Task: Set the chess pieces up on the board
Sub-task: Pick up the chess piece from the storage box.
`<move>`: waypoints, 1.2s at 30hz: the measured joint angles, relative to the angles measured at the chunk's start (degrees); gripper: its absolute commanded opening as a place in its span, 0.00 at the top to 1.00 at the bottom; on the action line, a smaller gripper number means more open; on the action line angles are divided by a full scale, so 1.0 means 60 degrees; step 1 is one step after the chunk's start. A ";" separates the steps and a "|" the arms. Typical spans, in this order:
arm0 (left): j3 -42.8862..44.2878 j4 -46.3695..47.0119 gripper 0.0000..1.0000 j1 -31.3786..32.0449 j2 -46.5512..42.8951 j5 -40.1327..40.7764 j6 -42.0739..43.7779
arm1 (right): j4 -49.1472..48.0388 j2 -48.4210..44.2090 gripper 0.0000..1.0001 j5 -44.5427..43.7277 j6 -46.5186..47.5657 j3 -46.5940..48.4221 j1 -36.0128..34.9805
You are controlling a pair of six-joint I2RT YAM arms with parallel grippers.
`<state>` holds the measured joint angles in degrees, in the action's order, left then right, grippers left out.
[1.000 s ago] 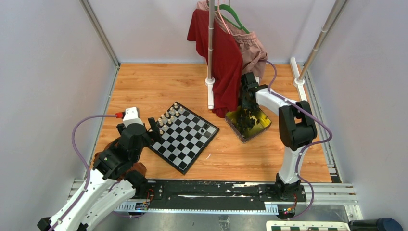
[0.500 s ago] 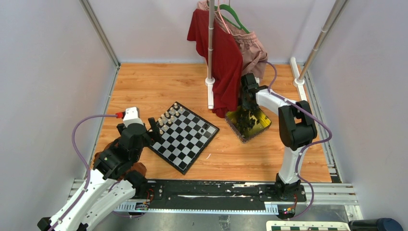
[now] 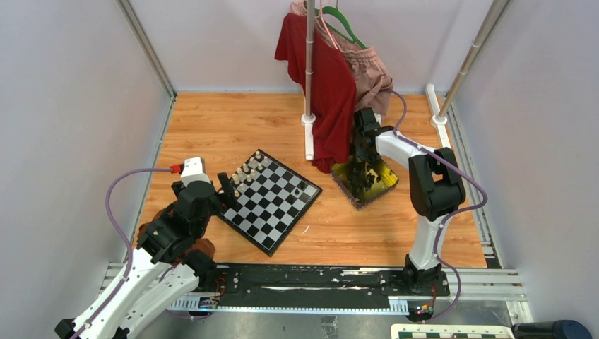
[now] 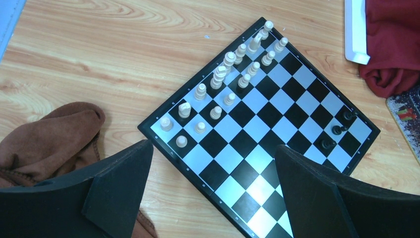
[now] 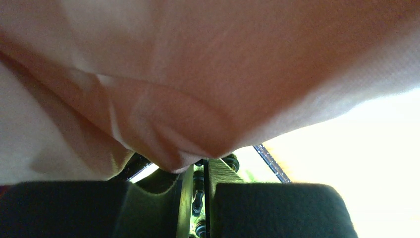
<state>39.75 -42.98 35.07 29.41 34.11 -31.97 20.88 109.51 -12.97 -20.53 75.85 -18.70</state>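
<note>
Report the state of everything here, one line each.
board, flat, partly set.
cream pieces, standing in two rows at one edge.
tray, holds loose black pieces.
left gripper, open, empty.
right gripper, shut on black piece over tray.
pink garment, hanging, blocking most of the right wrist view.

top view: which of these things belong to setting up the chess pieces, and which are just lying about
Part of the job:
- board
- cream pieces
- black pieces
- yellow tray holding more black ones

Just lying about:
- red garment
- pink garment
- brown cloth
</note>
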 measured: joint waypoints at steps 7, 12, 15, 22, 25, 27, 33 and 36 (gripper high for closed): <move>0.0000 0.0000 0.00 0.0000 0.0000 0.0000 0.0000 | 0.0011 -0.0026 1.00 0.0000 0.0000 0.0000 0.0000; 0.0000 -0.0004 0.00 0.0000 -0.0029 0.0000 0.0000 | 0.0029 -0.0069 1.00 0.0000 0.0004 -0.0007 0.0000; 0.0000 0.0000 0.00 0.0000 -0.0073 0.0000 0.0000 | 0.0069 -0.0175 1.00 0.0000 0.0004 -0.0055 0.0000; 0.0000 -0.0004 0.00 0.0000 -0.0186 0.0000 0.0000 | 0.0175 -0.0481 1.00 0.0000 0.0007 -0.0102 0.0000; 0.0000 0.0000 0.00 0.0000 -0.0215 0.0000 0.0000 | 0.0237 -0.0623 1.00 -0.0007 0.0018 -0.0131 0.0000; 0.0000 -0.0004 0.00 0.0000 -0.0215 0.0000 0.0000 | 0.0280 -0.0736 1.00 -0.0007 0.0044 -0.0142 -0.0004; 0.0000 -0.0004 0.00 0.0000 -0.0401 0.0004 -0.0011 | 0.0557 -0.1297 1.00 -0.0040 0.0168 -0.0251 -0.0208; 0.0000 0.0000 0.00 0.0000 -0.0495 0.0007 -0.0029 | 0.0754 -0.1668 1.00 -0.0117 0.0262 -0.0273 -0.0514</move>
<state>39.75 -42.98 35.07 26.44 34.15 -32.14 25.41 99.50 -13.67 -18.96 74.22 -21.78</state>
